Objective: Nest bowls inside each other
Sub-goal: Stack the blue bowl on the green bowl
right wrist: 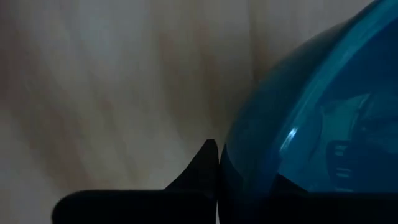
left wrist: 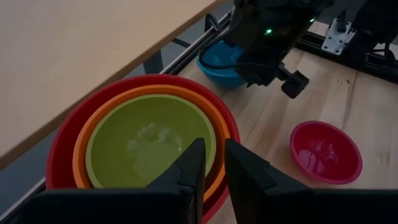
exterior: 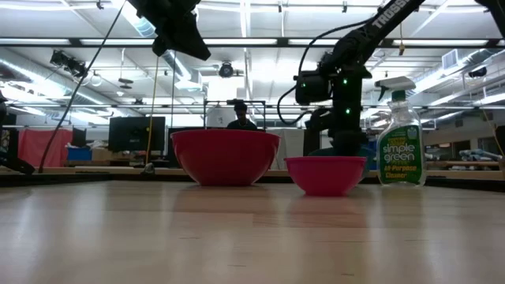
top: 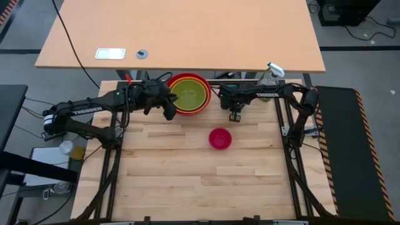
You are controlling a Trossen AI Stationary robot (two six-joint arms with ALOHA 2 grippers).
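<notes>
Right gripper point(right wrist: 217, 163) pinches the blue bowl's point(right wrist: 311, 118) rim, ready to lift it into the stack.
Red, orange and lime bowls point(top: 188, 93) sit nested at the table's back; pink bowl point(top: 219, 138) waits apart; left gripper point(left wrist: 212, 171), slightly open and empty, hovers over the stack.

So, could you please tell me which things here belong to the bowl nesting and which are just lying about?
Job:
- red bowl, orange bowl and green bowl, already nested
- blue bowl, right gripper shut on its rim
- pink bowl, alone on the table

Lying about:
- spray bottle
</notes>
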